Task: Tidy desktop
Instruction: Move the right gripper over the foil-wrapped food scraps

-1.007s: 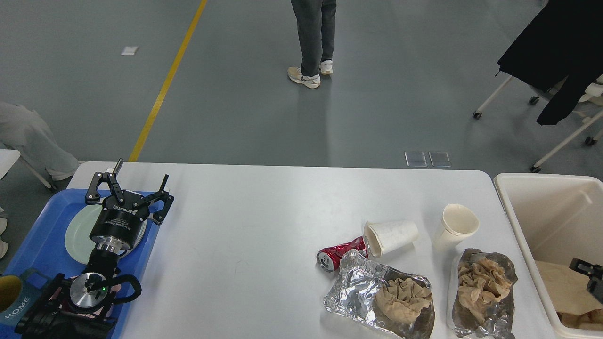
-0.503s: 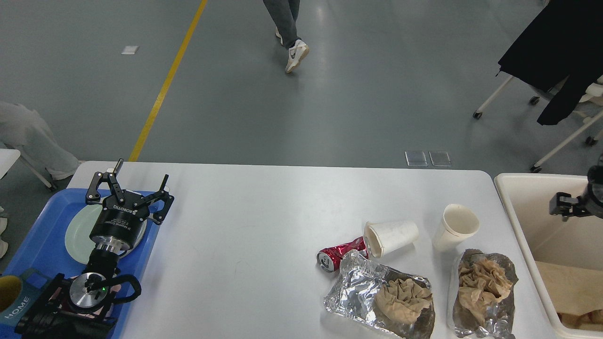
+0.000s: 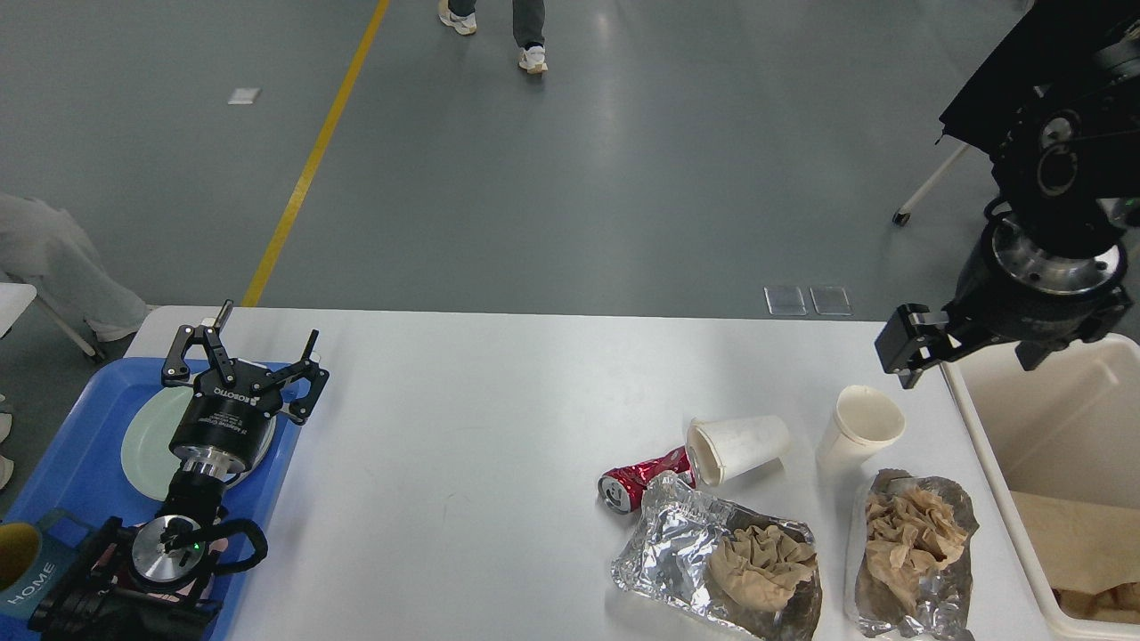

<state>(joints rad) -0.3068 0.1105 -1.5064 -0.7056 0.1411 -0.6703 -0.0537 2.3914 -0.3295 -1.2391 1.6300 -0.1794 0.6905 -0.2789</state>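
The white desktop [image 3: 499, 427] holds litter at its right end: an upright paper cup [image 3: 859, 429], a paper cup lying on its side [image 3: 739, 445], a crushed red can [image 3: 639, 482], and two foil sheets with crumpled brown paper, one in front of the can [image 3: 717, 556] and one further right [image 3: 917, 552]. My left gripper [image 3: 240, 356] is open and empty above the pale green plate [image 3: 147, 436]. My right gripper [image 3: 966, 352] hangs open and empty above the desktop's right edge, just up and right of the upright cup.
A blue tray [image 3: 62, 472] at the left end carries the plate and a mug with a "HOME" sleeve [image 3: 22, 565]. A cream bin [image 3: 989, 445] stands at the right with brown paper [image 3: 1082, 534] inside. A person walks on the floor far behind.
My right arm has risen out of the bin and swung up and left to the desktop's right edge. The left arm has not moved. The person has walked away.
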